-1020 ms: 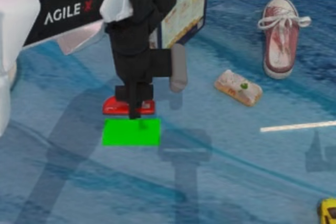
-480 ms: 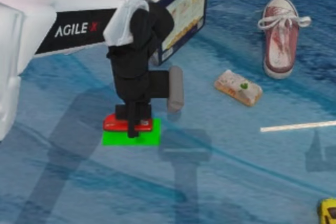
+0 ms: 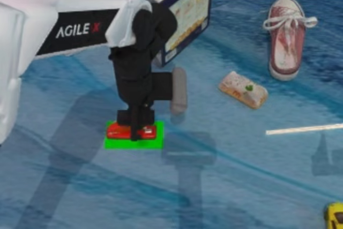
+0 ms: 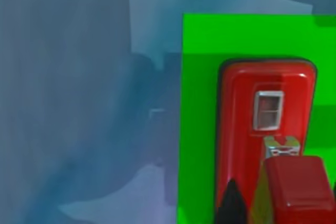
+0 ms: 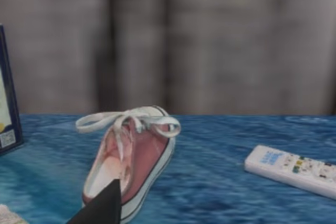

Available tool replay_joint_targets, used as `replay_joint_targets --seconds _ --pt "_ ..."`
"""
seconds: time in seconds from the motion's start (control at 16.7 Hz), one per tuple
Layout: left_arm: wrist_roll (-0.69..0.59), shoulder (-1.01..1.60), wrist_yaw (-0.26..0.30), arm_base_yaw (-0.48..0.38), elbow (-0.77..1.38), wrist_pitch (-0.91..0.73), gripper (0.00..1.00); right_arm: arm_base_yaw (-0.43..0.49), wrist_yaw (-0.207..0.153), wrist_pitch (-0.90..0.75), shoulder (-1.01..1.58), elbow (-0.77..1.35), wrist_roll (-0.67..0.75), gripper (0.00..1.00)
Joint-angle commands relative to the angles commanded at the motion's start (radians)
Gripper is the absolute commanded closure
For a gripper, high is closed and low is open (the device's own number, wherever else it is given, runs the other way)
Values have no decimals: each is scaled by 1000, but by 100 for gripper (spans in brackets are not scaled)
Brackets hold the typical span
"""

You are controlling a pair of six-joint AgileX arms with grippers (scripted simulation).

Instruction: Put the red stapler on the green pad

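Note:
The red stapler [image 3: 124,131] lies lengthwise over the green pad [image 3: 153,143], left of the table's middle. My left gripper [image 3: 136,132] reaches straight down and is shut on the stapler's middle. In the left wrist view the stapler [image 4: 262,129] covers much of the pad [image 4: 199,103], with green showing along its side and beyond its end. A black fingertip [image 4: 232,205] presses against the stapler's raised top. My right gripper [image 5: 107,208] is out of the top view and faces the sneaker from low over the table.
A tall printed box [image 3: 185,9] stands just behind the left arm. A red-and-white sneaker [image 3: 286,38] lies at the back right, a wrapped snack [image 3: 243,89] mid-table, a thin white strip [image 3: 303,129] at the right, a yellow toy [image 3: 335,215] at the front right corner. A white remote [image 5: 291,169] lies beside the sneaker.
The left gripper has carried the stapler from behind the pad forward and down onto it. The arm swung forward over the table.

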Motion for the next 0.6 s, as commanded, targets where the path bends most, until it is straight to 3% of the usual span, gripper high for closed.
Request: replay_joint_targets --seconds 0.3,0.6 --pt "0 0 0 0 0 0 2 0 0 0 0 0 0 0" --pt "0 0 0 0 0 0 0 0 0 0 0 0 0 0"
